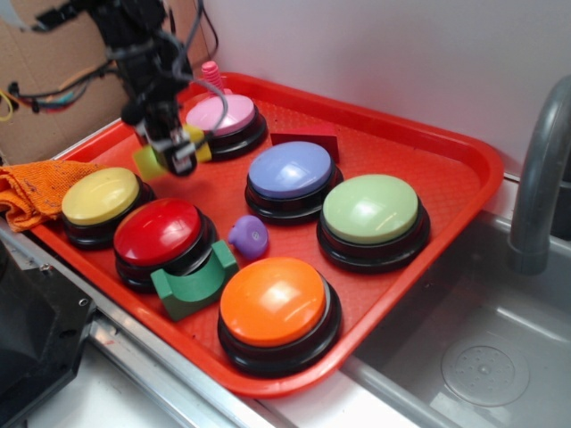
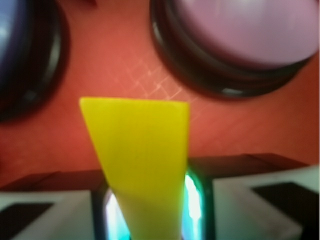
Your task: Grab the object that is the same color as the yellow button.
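Note:
The object, a small yellow wedge [image 1: 148, 161], sits between the fingers of my gripper [image 1: 178, 159], which is shut on it over the back left of the red tray [image 1: 464, 178]. In the wrist view the wedge [image 2: 142, 150] fills the gap between the two fingers of the gripper [image 2: 155, 212] and widens away from them. The tray floor and the pink button [image 2: 240, 35] lie beyond it. The yellow button [image 1: 100, 196] stands on the tray, to the front left of the gripper. Whether the wedge touches the tray floor is unclear.
Other buttons crowd the tray: pink [image 1: 221, 114], blue [image 1: 291, 169], light green [image 1: 370, 208], red [image 1: 159, 230], orange [image 1: 273, 300]. A green arch block [image 1: 192, 283], a purple piece [image 1: 249, 235] and a dark red block [image 1: 305, 138] lie among them. An orange cloth [image 1: 31, 189] lies left, a faucet [image 1: 540, 178] right.

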Controlling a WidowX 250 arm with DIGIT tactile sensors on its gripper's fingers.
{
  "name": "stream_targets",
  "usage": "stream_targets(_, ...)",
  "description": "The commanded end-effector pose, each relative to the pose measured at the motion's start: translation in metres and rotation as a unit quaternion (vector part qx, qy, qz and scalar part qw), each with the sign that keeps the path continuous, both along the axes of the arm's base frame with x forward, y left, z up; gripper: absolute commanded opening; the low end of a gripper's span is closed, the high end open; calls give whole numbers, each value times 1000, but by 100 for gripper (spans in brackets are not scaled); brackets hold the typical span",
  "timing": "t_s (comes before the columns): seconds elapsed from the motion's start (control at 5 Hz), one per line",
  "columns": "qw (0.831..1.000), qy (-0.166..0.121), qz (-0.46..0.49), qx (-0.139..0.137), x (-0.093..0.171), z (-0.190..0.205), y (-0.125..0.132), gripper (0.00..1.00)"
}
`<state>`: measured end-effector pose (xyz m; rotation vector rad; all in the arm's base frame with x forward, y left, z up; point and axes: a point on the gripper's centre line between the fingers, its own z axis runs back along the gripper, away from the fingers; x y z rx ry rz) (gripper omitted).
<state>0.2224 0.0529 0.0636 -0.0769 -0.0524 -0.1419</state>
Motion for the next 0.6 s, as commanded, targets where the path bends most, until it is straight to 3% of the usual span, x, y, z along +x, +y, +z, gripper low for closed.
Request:
stream_targets(0.0, 997, -13, 79, 6, 8, 103, 10, 0)
stream_targets(0.2, 995, -34, 97, 2, 4, 133, 11, 0)
stream_targets(0.4, 992, -49, 114, 19, 3, 147, 6, 0)
